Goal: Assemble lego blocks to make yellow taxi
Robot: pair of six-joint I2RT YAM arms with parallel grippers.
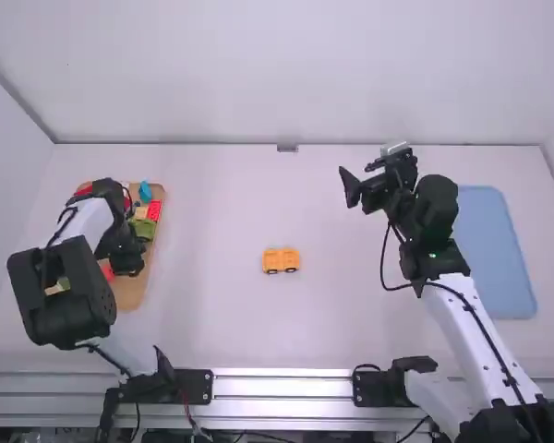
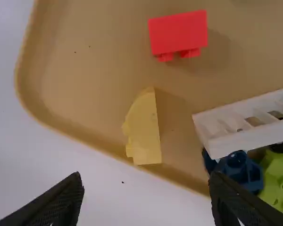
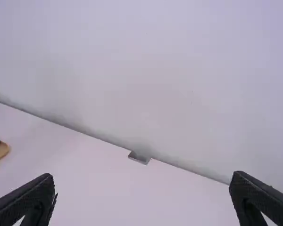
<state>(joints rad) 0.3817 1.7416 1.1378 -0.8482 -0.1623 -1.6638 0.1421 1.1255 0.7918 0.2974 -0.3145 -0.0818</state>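
A small orange-yellow block car (image 1: 281, 260) with dark wheels stands on the middle of the table. My left gripper (image 1: 126, 260) is over the brown tray (image 1: 132, 293) at the far left. In the left wrist view, the left gripper (image 2: 146, 202) is open with nothing between its fingers; a pale yellow block with a curved side (image 2: 145, 132) lies in the tray near its rim, close to a red block (image 2: 178, 34). The right gripper (image 1: 366, 175) hangs over the table's right half. Seen in the right wrist view, the right gripper (image 3: 141, 200) is open and holds nothing.
The tray also bears a white slotted piece (image 2: 250, 120), a dark blue piece (image 2: 236, 165), a light green piece (image 2: 279, 181) and a blue block (image 1: 145, 192) at its back end. A flat blue mat (image 1: 494, 254) lies at the right, beside the right arm.
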